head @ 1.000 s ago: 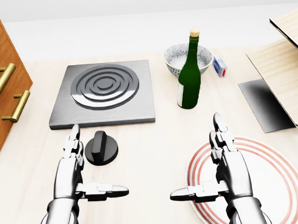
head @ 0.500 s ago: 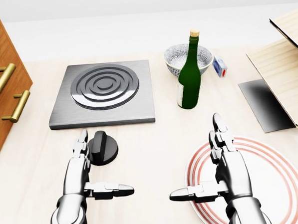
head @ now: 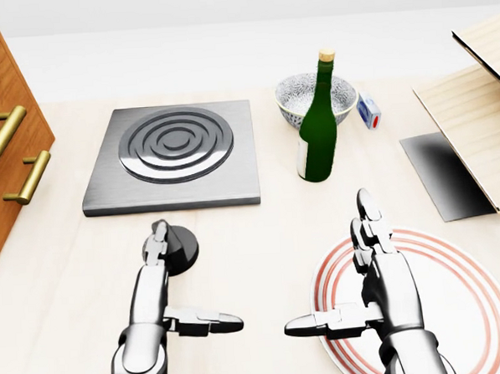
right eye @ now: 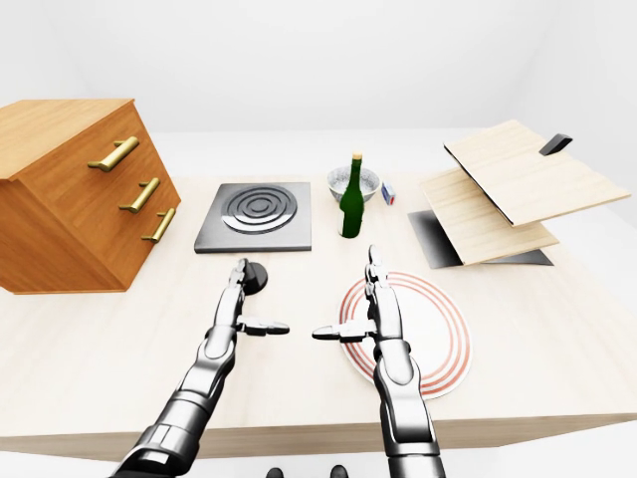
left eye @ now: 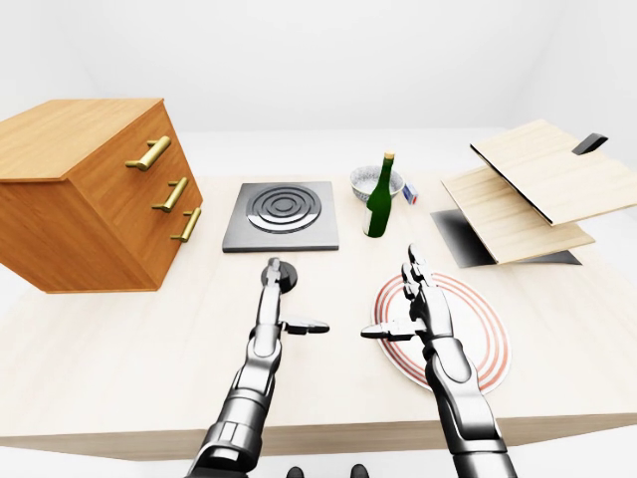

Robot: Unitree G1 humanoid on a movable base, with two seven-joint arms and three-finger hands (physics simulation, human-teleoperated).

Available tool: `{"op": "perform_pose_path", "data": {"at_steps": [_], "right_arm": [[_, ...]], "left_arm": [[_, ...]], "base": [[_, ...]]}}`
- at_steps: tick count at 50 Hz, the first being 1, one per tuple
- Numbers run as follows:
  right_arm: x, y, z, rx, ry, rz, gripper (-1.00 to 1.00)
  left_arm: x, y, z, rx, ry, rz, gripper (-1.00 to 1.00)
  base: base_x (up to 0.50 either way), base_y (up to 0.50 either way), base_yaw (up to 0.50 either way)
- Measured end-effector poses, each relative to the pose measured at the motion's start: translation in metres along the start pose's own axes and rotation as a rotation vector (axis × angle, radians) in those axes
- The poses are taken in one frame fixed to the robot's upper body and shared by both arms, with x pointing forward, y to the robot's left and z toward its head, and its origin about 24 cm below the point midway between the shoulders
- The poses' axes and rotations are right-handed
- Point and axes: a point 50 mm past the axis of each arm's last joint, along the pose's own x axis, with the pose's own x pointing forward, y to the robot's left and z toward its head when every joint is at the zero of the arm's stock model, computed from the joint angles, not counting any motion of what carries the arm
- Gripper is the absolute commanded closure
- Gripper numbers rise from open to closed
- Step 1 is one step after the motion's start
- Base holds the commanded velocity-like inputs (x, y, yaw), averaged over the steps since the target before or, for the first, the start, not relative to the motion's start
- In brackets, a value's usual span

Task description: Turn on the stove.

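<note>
The stove (head: 174,156) is a grey square plate with a ringed burner, upper left in the head view. Its black round knob (head: 179,248) lies on the table just below it. My left hand (head: 166,267) is open, fingers stretched flat, the fingertips (head: 157,236) over the knob's left part and covering it partly. The thumb points right. My right hand (head: 367,256) is open and empty over the red-ringed plate (head: 458,310) at the lower right.
A green bottle (head: 318,125) stands right of the stove, with a patterned bowl (head: 300,96) behind it and a small can (head: 368,111). A wooden drawer cabinet (head: 4,141) is at the left. Wooden boards (head: 477,116) over a dark mat (head: 438,173) lie at the right.
My left hand has moved right, from beside the knob's left edge to over the knob, now partly covering it. The right hand and the camera have not moved.
</note>
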Motion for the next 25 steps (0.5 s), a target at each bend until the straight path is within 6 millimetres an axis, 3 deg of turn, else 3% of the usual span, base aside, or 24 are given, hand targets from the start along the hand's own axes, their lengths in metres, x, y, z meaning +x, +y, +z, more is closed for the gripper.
{"op": "perform_pose_path", "data": {"at_steps": [11, 25], "right_arm": [[-0.001, 0.0, 0.0, -0.002, -0.001, 0.0, -1.0], [-0.001, -0.001, 0.001, -0.003, -0.002, 0.0, -1.0]], "left_arm": [[-0.005, -0.019, 0.004, 0.015, -0.022, -0.038, -1.0], [-0.026, -0.063, 0.038, 0.016, -0.182, -0.198, -1.0]], "base": [[0.0, 0.0, 0.0], [0.0, 0.0, 0.0]]}}
